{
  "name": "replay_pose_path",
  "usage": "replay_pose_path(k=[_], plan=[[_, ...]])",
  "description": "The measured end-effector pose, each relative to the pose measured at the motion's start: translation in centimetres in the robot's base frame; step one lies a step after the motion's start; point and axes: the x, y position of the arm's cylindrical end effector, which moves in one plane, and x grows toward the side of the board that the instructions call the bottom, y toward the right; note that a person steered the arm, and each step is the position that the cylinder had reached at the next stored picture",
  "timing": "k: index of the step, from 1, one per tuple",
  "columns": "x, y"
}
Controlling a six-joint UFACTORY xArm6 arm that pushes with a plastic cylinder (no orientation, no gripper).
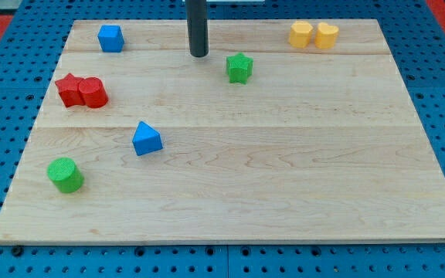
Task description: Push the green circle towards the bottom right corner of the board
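The green circle (66,174) sits near the board's lower left. My tip (198,55) is at the view's top centre, far up and to the right of the green circle. It is just left of and slightly above a green star (239,68), not touching it. The rod comes down from the top edge of the view.
A blue cube (110,38) sits at top left. A red star (69,89) and a red cylinder (93,93) touch each other at the left. A blue triangle (146,139) lies left of centre. Two yellow blocks (314,35) sit at top right. The wooden board (284,193) lies on a blue pegboard.
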Motion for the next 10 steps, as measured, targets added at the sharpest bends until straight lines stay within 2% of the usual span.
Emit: replay_pose_path(k=[1,3,4,5,6,8,10], plan=[[0.0,0.0],[-7.0,-3.9],[-7.9,-5.4],[-7.0,-12.3],[-4.2,-17.7],[4.1,-17.6],[11.9,-9.0]])
